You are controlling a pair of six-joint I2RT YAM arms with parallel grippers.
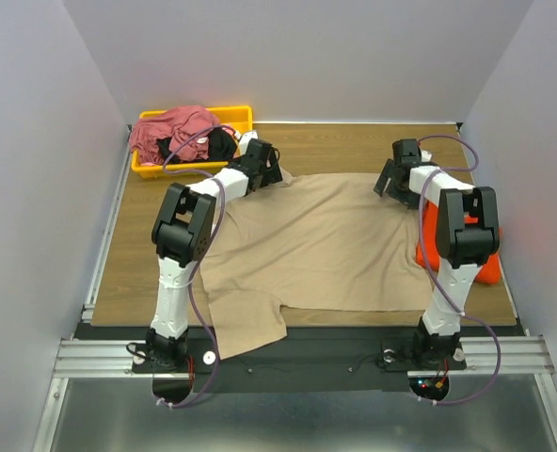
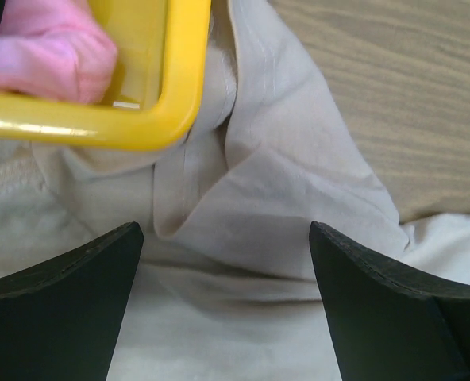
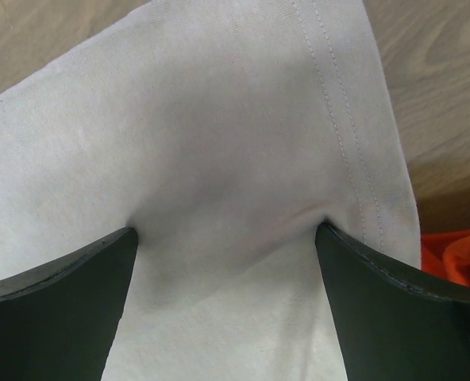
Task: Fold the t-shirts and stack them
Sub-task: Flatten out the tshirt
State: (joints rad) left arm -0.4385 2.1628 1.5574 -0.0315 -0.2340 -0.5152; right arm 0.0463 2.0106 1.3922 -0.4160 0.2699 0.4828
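You see plain pale walls (image 1: 307, 56) beyond the left tool (image 1: 260, 151) and right tool (image 1: 389, 181). A wood-grain worktop (image 1: 354, 141) lies beneath them.

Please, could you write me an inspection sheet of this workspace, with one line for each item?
Surface: wooden table, largely covered by cloth.
Job's things: tan t-shirt spread in the middle, one part reaching over the near edge; orange-red t-shirt folded at the right edge; rose-red t-shirt and black cloth heaped in the bin.
Clutter: yellow bin at the far left corner.
Grippers: left gripper open over bunched tan cloth beside the bin's corner; right gripper open, fingertips pressing into the tan cloth near its hem.
Cables: purple cables loop along both arms; one arcs over the bin.
Surroundings: pale walls on three sides; metal rail at the near edge.
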